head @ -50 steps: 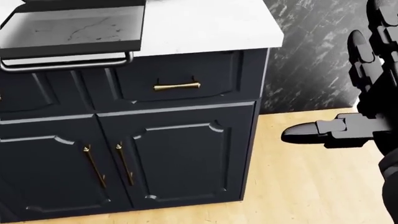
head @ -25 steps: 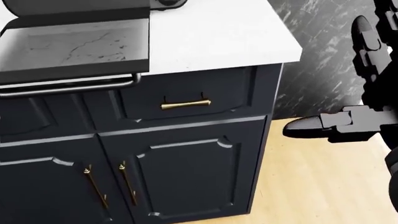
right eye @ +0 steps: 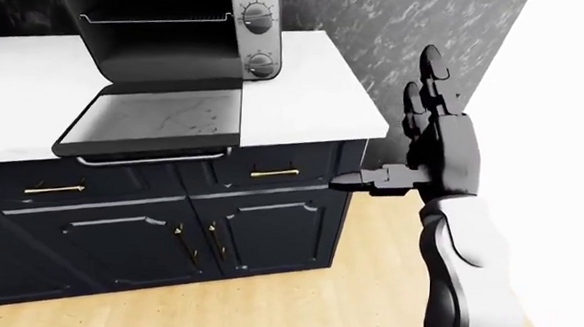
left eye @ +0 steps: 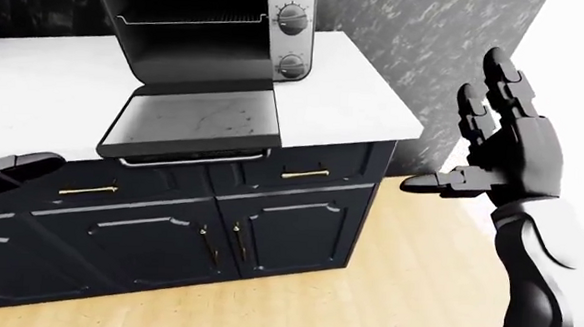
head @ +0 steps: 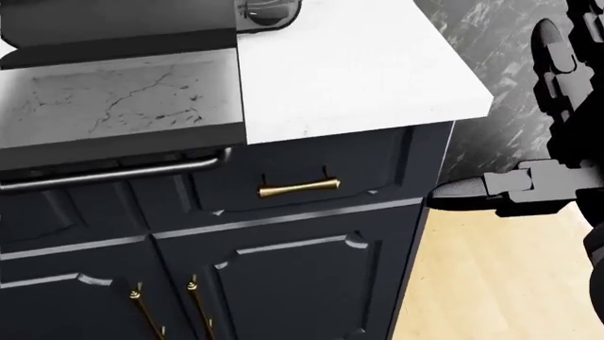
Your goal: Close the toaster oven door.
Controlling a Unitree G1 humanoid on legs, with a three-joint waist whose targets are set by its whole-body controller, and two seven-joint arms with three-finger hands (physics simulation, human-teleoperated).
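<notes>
Toaster oven door (left eye: 196,122) hanging open, flat over the white table (left eye: 345,106) edge.
Oven body (left eye: 214,28) upright behind it; right robot hand (left eye: 498,144) open, raised well right; left robot hand (left eye: 7,167) low left, grip unclear.

My right hand (left eye: 503,156) is matte dark grey/black w/ a blocky palm housing. Its fingers (left eye: 504,75) are built from stacked angular segments w/ visible joint seams and rounded tips, and the thumb (left eye: 439,184) has a smooth tapered tip. The wrist is a dark cylindrical section. Below it the right forearm (right eye: 477,256) is all dark grey/black, approx same finish as the hand. My left hand (left eye: 11,167) shows as a partial dark hand with one finger pointing out at the left edge of the left-eye view. I see no cables or markings.
</notes>
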